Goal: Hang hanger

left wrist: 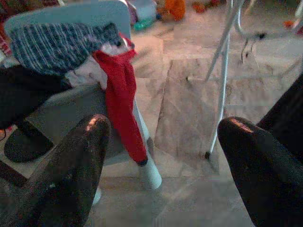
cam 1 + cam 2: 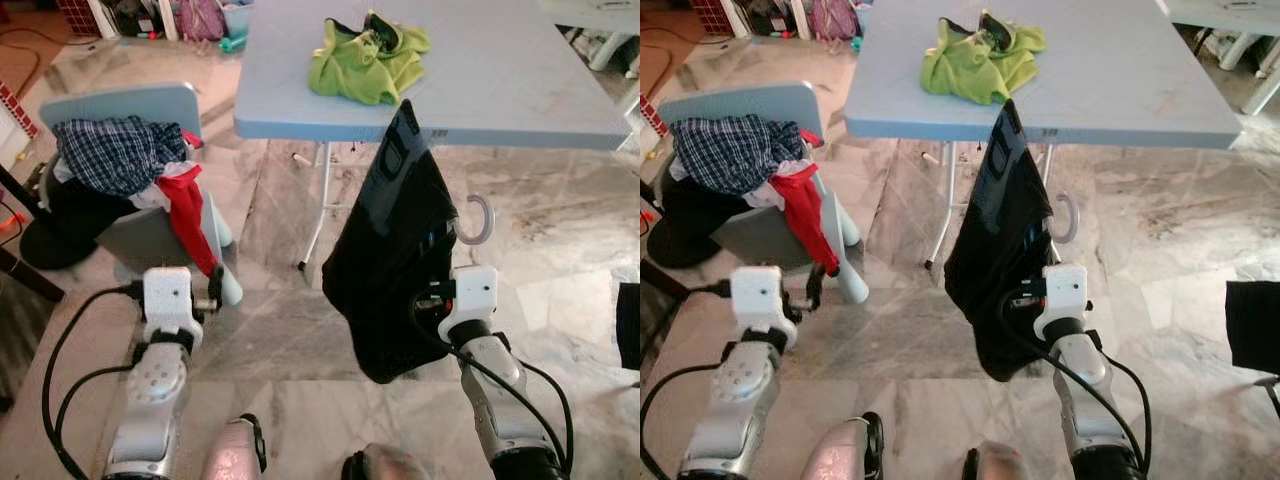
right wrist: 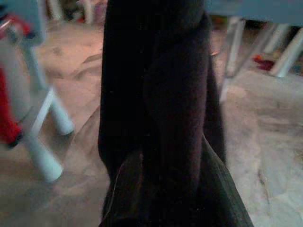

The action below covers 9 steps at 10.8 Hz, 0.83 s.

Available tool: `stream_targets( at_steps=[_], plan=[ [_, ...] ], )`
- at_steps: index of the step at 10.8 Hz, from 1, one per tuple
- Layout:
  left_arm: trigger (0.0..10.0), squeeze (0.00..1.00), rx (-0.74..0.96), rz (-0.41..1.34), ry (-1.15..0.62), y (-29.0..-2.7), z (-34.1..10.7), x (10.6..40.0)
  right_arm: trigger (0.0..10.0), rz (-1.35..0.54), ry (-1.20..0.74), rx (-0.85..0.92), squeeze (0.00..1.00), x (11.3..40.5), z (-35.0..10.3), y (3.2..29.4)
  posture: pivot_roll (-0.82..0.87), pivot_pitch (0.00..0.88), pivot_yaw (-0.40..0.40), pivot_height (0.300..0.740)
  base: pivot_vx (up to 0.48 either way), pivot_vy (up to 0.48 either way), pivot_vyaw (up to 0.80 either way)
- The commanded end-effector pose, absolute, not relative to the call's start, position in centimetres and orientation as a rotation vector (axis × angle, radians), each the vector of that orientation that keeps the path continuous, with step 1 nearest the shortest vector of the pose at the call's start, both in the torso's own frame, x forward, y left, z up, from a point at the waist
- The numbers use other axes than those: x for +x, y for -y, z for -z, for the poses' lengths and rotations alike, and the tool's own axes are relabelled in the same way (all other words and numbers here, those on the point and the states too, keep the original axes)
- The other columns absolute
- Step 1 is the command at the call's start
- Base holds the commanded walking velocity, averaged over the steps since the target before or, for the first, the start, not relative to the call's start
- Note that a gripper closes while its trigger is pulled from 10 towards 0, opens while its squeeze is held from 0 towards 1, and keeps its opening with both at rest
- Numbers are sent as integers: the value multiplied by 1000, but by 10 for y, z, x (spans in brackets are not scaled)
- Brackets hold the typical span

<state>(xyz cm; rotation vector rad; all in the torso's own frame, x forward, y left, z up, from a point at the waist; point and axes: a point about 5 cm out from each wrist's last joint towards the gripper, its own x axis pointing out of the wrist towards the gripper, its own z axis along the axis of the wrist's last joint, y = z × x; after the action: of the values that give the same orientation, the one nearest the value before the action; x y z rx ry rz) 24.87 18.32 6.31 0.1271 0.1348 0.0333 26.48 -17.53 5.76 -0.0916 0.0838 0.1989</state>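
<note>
Scene: a humanoid robot stands on a marble-patterned tiled floor (image 2: 560,260) before a pale blue folding table (image 2: 500,90), with a pale blue plastic chair (image 2: 150,105) to its left

Task's thing: a black garment draped over a pale grey plastic hanger (image 2: 478,218), whose curved hook juts out just beside the cloth, below the table's front edge

Right gripper (image 2: 432,295): raised at the garment's lower half and pressed into the black fabric; the wrist view looks straight up the dark cloth, so the fingers appear closed on it, probably on the hanger's body hidden inside

Left gripper (image 2: 213,290): held out low near the chair, its two black fingers (image 1: 71,165) spread wide with nothing between them

Progress: the hanger is lifted and carried, which looks like the first part done; the hook catches on nothing, and no rail or rod can be made out here, so the hanging itself remains

Relation: the hook sits above and slightly to the robot's right of the right gripper, apart from the table edge

Around: a lime green shirt (image 2: 365,60) lies crumpled on the table; a blue checked shirt (image 2: 115,150) and a red cloth (image 2: 190,215) are heaped over the chair
</note>
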Motion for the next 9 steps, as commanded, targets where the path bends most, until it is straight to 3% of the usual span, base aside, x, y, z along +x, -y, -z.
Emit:
stream_targets(
  at_steps=[1,4,9],
  plan=[
    [10000,0,157,25,-115,-180,-65,252,10000,-331,-89,-164,0,262,-58,165,-19,170,-57,740,0,0,0],
    [10000,0,224,144,-128,-166,-61,265,10000,-619,-145,-215,0,257,-64,157,-24,167,-55,740,0,0,0],
    [10000,0,228,327,-76,-118,-68,300,10000,-654,-163,-72,0,267,-108,137,-51,166,-62,740,0,0,0]
  ],
)
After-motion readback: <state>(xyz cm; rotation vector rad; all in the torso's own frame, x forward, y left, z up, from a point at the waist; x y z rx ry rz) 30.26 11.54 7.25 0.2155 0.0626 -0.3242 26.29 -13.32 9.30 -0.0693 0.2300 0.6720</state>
